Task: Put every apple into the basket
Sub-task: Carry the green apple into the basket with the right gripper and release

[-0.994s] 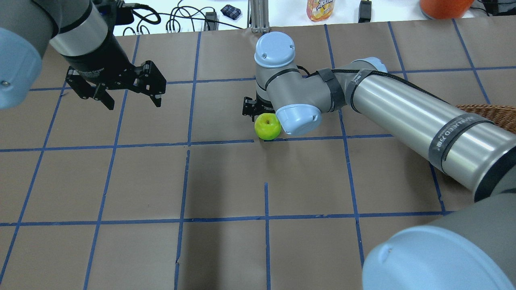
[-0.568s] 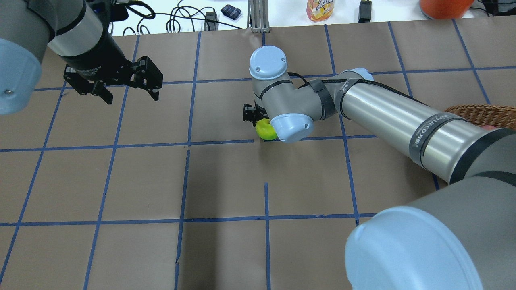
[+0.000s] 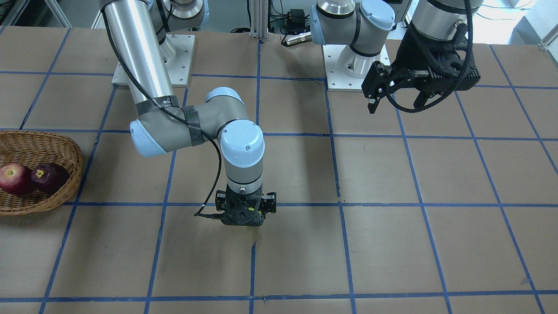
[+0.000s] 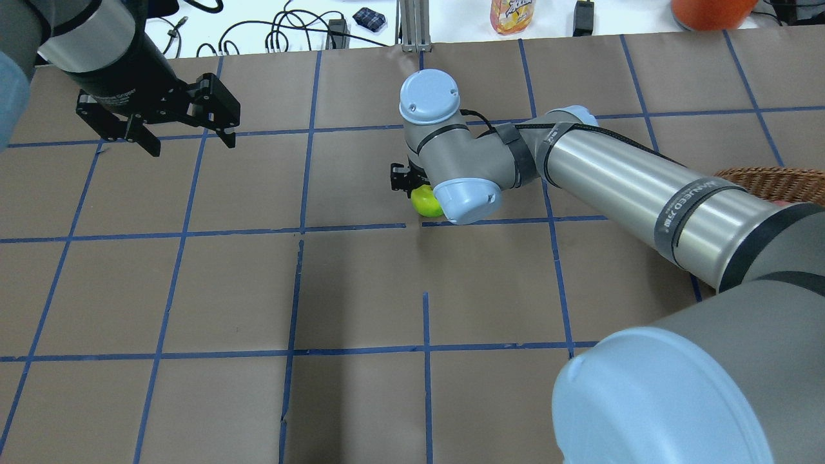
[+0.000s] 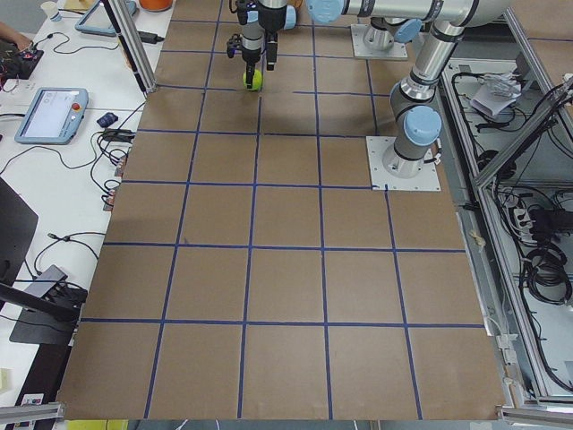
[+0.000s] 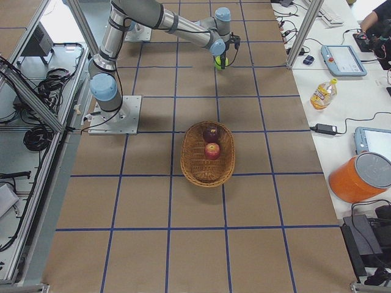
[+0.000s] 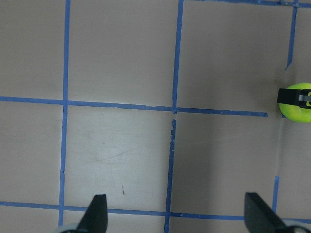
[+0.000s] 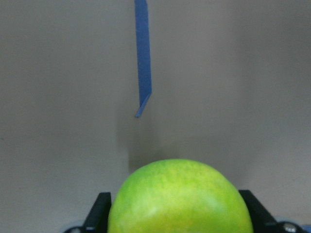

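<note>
The brown counter (image 4: 361,290), gridded with blue tape (image 8: 142,48), fills every view; the wicker basket (image 3: 52,198) sits at the left edge of the front-facing view, well apart from both arms. The left gripper (image 4: 192,145) hangs over the counter in the upper left of the overhead view, spread wide and holding nothing; the right gripper (image 3: 244,218) points straight down near the overhead view's centre, its fingers (image 8: 101,211) closed on the green apple (image 8: 180,199), which rests on the counter. The red apple (image 3: 14,179) and the dark apple (image 3: 49,176) lie touching in the basket.
</note>
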